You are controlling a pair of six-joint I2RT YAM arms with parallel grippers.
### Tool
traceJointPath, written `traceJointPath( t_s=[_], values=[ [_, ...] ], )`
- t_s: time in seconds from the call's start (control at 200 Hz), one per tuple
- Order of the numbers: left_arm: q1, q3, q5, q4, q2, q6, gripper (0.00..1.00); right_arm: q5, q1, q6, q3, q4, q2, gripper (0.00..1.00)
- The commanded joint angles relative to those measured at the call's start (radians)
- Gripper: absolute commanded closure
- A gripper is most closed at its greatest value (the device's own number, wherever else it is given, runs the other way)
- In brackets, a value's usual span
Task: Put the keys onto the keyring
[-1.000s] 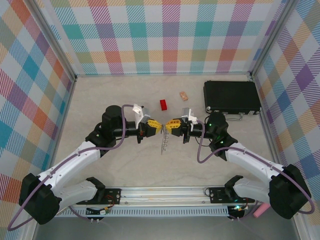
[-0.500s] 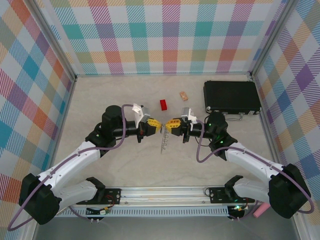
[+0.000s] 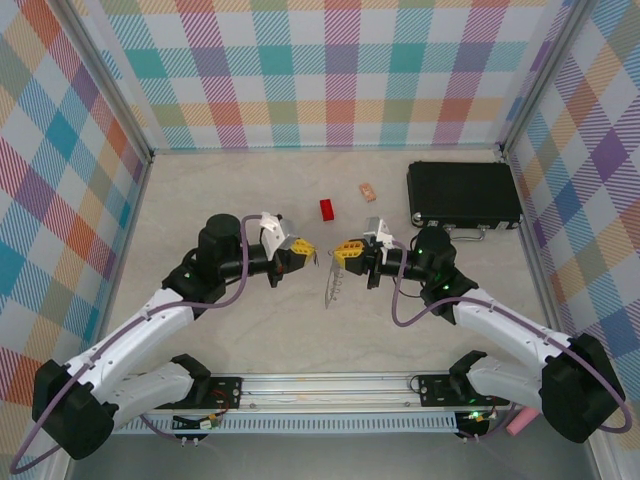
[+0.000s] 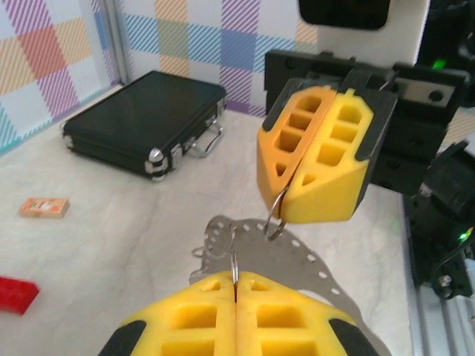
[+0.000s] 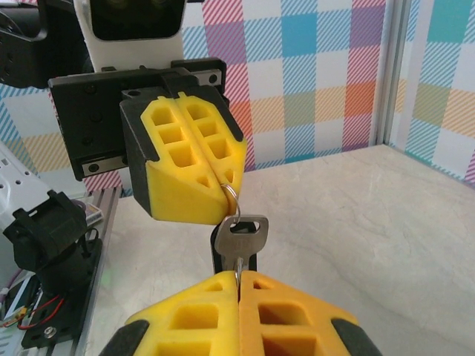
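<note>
**Key and ring held, not yet joined**

Top view: the flat grey floppy keyring (image 3: 333, 287) is hung from the tightly closed right pincer (image 3: 343, 250).
Left wrist view: its edge loop is seen pinched.
Right wrist view: the small silver-and-black key (image 5: 243, 231) is dangled from the clamped left pincer (image 5: 220, 191); the loops should be aligned slowly.

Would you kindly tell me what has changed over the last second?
The left tool, holding the key by its loop, and the right tool, holding the ring, drew apart, leaving a gap. Both stay shut; red block, tan block and case unmoved.
</note>
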Motion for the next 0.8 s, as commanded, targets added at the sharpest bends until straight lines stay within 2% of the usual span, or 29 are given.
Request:
traceJointPath(
  t_s=[0.0,0.365,0.795],
  values=[
    [0.008,0.023,-0.081,-0.085,-0.046,0.155,1.00,-0.017,-0.004,-0.008,0.022,-0.035,-0.019,1.00],
    [-0.037,-0.085,-0.210,-0.045,-0.147,0.451,1.00,-0.061,-0.004,-0.011,0.046,-0.071,0.017,1.00],
    [-0.121,-0.037,-0.210,-0.041,-0.031,0.538,1.00,0.015,0.017,-0.091,0.064,-0.143,0.033,1.00]
  ],
)
